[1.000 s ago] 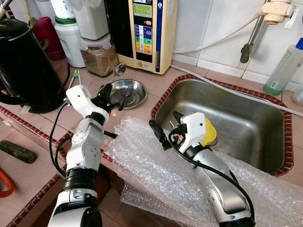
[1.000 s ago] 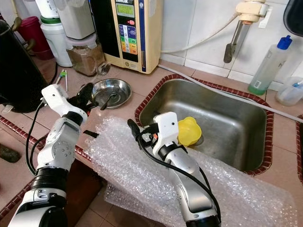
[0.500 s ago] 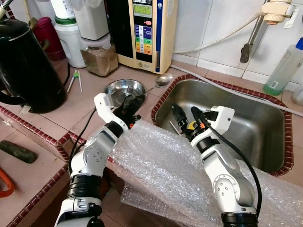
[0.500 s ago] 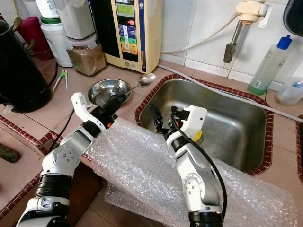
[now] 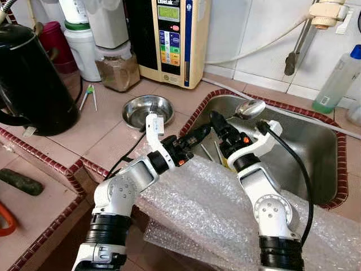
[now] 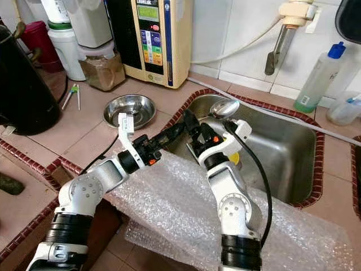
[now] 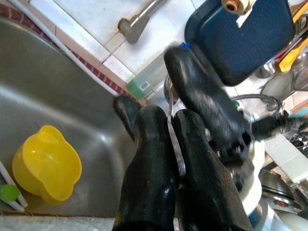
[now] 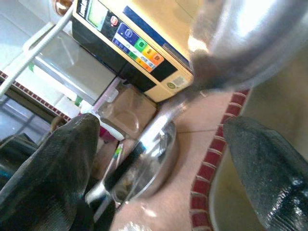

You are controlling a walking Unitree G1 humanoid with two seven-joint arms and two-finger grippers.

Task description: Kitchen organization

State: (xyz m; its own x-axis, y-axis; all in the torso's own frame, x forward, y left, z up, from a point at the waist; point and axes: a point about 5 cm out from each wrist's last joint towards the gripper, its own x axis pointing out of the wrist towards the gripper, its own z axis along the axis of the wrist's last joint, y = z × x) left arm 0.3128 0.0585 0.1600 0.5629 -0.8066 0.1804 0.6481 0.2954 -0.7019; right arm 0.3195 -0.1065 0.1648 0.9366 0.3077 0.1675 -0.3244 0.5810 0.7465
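a metal spoon (image 5: 250,108) is held up over the near-left corner of the steel sink (image 5: 316,141), its handle pinched between the closed black fingers of the left tool (image 5: 204,131), which reaches across from the counter (image 5: 107,127) side. the right tool (image 5: 221,125) sits just beside it with its two fingers spread wide on either side of the spoon's handle, gripping nothing. this looks like a hand-over from one arm to the other. to do it well, the right tool should close on a free part of the handle near the bowl, clear of the left fingers, and the left tool should let go only once that grip is firm; otherwise the spoon could slip and drop into the sink. the spoon is shiny, smooth polished metal with a rounded oval bowl that points up and toward the back wall, and a thin straight handle, so it is likely slippery. below it in the sink lies a yellow cup (image 7: 45,163). a sheet of bubble wrap (image 5: 197,209) drapes over the counter's front edge under both arms, and a small steel bowl (image 5: 148,108) sits on the counter to the left of the sink.
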